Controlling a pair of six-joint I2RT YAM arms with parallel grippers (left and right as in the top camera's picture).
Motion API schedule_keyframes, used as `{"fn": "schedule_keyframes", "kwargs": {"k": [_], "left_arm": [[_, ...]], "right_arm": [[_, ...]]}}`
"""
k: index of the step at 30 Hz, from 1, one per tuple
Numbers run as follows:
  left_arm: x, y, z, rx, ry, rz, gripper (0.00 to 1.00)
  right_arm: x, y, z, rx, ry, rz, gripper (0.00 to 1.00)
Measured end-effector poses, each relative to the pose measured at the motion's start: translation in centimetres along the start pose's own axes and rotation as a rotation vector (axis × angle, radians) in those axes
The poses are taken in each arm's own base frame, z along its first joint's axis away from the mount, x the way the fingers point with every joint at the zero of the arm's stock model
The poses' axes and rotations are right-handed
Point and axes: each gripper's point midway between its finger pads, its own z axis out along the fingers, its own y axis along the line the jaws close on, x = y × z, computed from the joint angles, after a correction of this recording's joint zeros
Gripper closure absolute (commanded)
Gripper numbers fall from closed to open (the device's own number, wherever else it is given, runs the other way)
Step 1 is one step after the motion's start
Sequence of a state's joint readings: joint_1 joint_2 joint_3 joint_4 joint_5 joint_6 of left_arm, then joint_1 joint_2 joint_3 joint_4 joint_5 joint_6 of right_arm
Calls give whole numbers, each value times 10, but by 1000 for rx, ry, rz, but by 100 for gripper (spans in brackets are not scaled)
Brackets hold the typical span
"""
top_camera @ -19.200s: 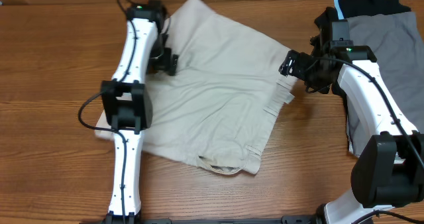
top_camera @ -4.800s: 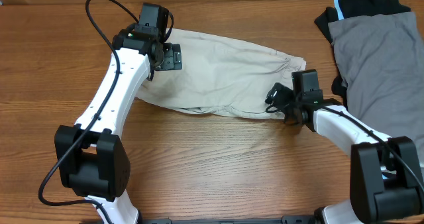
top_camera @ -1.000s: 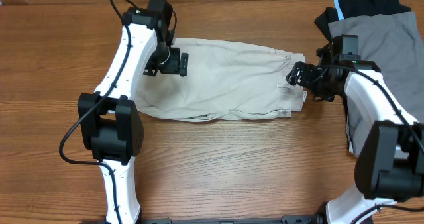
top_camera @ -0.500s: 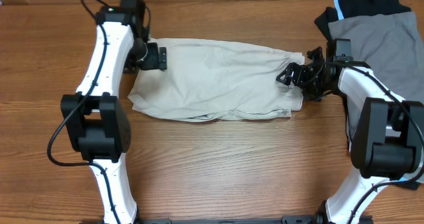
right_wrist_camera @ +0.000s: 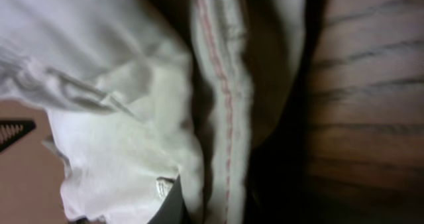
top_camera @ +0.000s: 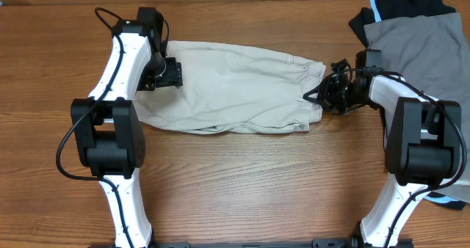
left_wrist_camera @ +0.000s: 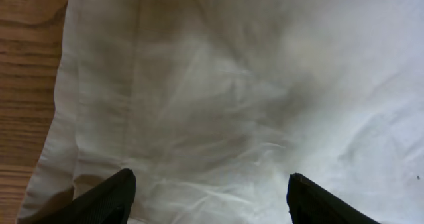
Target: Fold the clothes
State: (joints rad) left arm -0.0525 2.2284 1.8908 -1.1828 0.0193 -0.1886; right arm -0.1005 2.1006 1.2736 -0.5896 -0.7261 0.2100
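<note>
Pinching shorts (top_camera: pixel 235 86) edge, right claw (top_camera: pixel 317 97) newly clamped, left claw (top_camera: pixel 175 73) apart above cloth

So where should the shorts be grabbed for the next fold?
The left end, pinched at its edge from above: the shorts lie flat as a long strip, the right end looks held by the right gripper, and the open left gripper hovers over the left.

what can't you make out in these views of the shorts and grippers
Right wrist: right gripper fingertips, buried in blurred, bunched shorts.
Left wrist: left gripper fingers, mostly cut off by the bottom edge.
Overhead: shorts' upper-left corner, under the left arm; black garment, largely under the grey garment.
</note>
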Motion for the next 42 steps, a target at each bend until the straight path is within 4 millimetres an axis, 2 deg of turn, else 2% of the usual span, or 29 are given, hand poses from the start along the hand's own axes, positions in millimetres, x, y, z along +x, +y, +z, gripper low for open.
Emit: {"fn": "schedule_keyframes", "kwargs": {"k": [4, 8, 13, 16, 17, 18, 19, 20, 24, 31, 37, 42], "left_arm": [[-1, 0, 0, 1, -5, 0, 26], [-1, 0, 0, 1, -3, 0, 25], [0, 0, 0, 1, -2, 0, 24], [0, -2, 0, 11, 0, 0, 28], [0, -3, 0, 16, 1, -2, 48], [0, -4, 0, 23, 2, -7, 73], [0, -5, 0, 29, 3, -4, 87], [1, -7, 0, 40, 5, -3, 96], [2, -21, -1, 120, 14, 19, 96], [4, -72, -16, 430, 1, 182, 96], [-2, -95, -17, 578, -53, 252, 96], [6, -103, -4, 639, -46, 261, 96]], "right_arm": [[4, -4, -7, 9, 30, 45, 96], [6, -13, -33, 35, 68, 108, 96], [-14, -29, -99, 88, 28, 157, 96], [-22, -29, -135, 140, -7, 151, 96], [-25, -26, -145, 158, -20, 137, 96], [-27, -21, -153, 173, -32, 120, 96], [-28, -15, -158, 182, -39, 102, 96], [-30, -9, -161, 189, -49, 82, 96], [-29, 10, -159, 219, -51, 15, 96], [-24, 17, -146, 269, -23, -19, 96], [-25, 23, -139, 280, -24, -29, 96], [-25, 28, -134, 281, -22, -33, 96]]}}
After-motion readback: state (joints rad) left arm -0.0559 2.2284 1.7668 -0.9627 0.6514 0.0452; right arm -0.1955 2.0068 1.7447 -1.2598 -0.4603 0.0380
